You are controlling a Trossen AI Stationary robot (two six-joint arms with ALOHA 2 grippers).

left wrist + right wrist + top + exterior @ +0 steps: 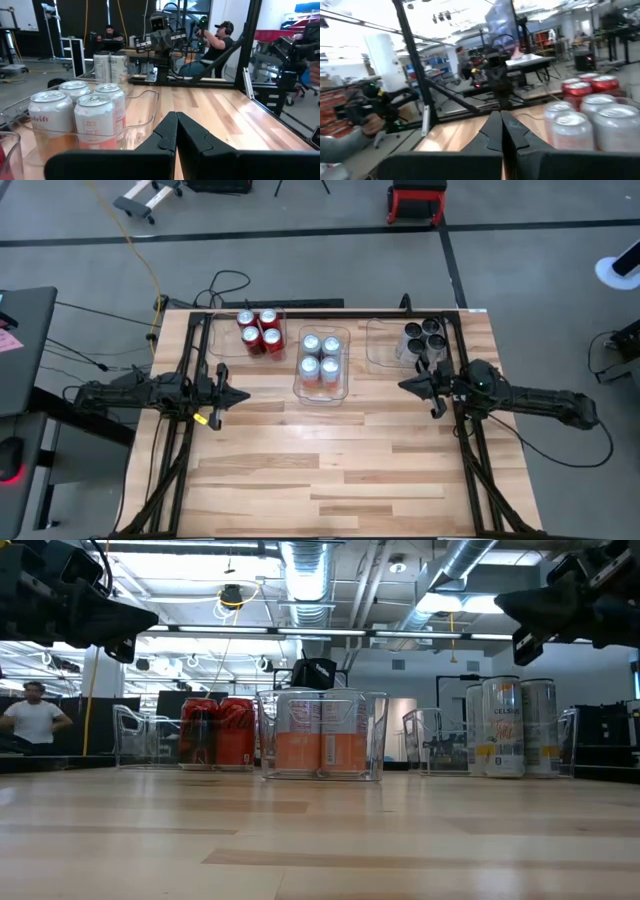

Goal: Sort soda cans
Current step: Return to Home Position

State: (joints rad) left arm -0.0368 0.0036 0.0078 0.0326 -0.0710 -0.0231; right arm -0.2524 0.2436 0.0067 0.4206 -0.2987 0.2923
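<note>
I read the left gripper [236, 395] as closed and empty. In its wrist view the two dark fingers [162, 139] press together along one thin seam with nothing caught in it. It hangs over the left side of the table [330, 470], its tip pointing toward the centre, apart from the bins.

The right gripper [406, 385] is the same: its fingers [492, 132] meet in a seam in its own wrist view and hold nothing. It hangs over the right side with its tip pointing inward, close beside the right bin [383, 345]. The two tips face each other, well apart, with bare wood between them.

I count twelve soda cans, all upright, in three clear bins set in a row across the far half of the table.
- Left bin [218, 338]: four red cans [260, 330], bunched at the end nearer the middle bin.
- Middle bin [322, 393]: four cans with silver tops [321, 358], two by two. In the low view their bodies are pale above and orange below.
- Right bin: four cans with dark tops [424, 338], at its right end. In the low view their bodies are pale, with lettering.

Beyond the table, the low view shows a person in a white shirt [33, 715]. The left wrist view shows a seated person in a cap [220, 40].
</note>
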